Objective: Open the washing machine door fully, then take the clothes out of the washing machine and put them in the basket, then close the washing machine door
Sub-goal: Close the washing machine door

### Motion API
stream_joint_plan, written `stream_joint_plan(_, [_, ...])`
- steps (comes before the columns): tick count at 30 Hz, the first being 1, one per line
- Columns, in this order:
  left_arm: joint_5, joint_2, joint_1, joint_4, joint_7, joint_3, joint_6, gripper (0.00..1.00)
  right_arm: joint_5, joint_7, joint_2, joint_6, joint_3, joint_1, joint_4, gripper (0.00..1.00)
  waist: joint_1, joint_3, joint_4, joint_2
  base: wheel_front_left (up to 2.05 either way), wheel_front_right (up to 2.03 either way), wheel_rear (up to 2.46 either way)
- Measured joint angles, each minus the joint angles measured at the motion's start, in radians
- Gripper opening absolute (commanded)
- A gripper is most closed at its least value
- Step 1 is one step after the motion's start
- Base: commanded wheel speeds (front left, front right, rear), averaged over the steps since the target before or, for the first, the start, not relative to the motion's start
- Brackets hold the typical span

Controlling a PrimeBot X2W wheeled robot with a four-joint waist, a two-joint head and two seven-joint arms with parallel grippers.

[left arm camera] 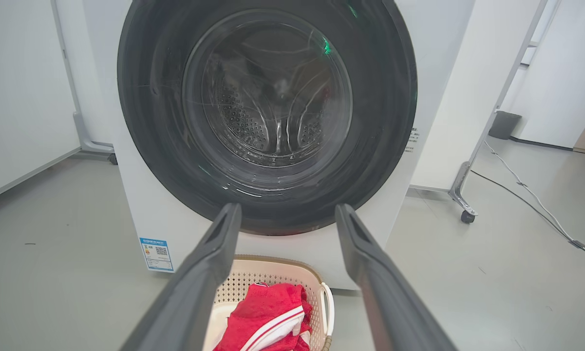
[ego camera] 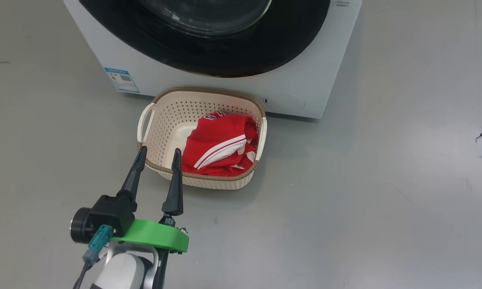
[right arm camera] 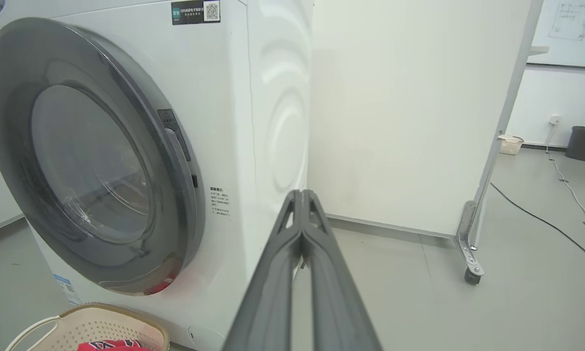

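Looks all but done: large round door w/ glossy black rim [left arm camera: 146, 122] flush against big white front-loading washing machine [ego camera: 305, 88], apparently closed; bright red, white-striped clothes [ego camera: 220, 140] heaped in right half of small cream perforated plastic basket [ego camera: 224, 182], just in front of machine. Left gripper [ego camera: 160, 149] splayed wide, empty, tips over basket's near-left rim, clothes just beside rt tip, seemingly apart. Right gripper [right arm camera: 302, 195] clenched on nothing, well off to machine's right.

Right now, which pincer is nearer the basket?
Left. The left pincer, open, has its tips at the basket's near-left rim. The right pincer, shut, sits off to the basket's right, pointing at the washing machine's corner.
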Motion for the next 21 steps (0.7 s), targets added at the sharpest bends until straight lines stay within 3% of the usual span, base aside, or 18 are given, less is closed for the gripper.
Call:
stream_joint_plan(16, [0.0,0.002,0.049,0.005,0.0,0.03,-0.036,1.0,-0.002,0.0,0.082,-0.027,-0.136,0.274,-0.093,0.0,0.0,-0.1,-0.068,0.0,0.0,0.0,0.0])
stream_joint_plan(17, [0.0,0.002,0.053,0.004,0.0,0.032,-0.043,1.0,-0.008,0.0,0.093,-0.027,-0.151,0.305,-0.112,0.39,0.0,-0.104,-0.072,0.0,0.0,0.0,0.0])
stream_joint_plan(18, [0.0,0.002,0.055,0.004,0.0,0.033,-0.043,1.0,-0.009,0.0,0.1,-0.027,-0.16,0.316,-0.121,1.0,0.0,-0.105,-0.073,0.0,0.0,0.0,0.0])
stream_joint_plan(21, [0.0,0.003,0.056,0.003,0.0,0.037,-0.044,1.0,-0.02,0.0,0.12,-0.026,-0.18,0.343,-0.151,1.0,0.0,-0.104,-0.074,0.0,0.0,0.0,0.0])
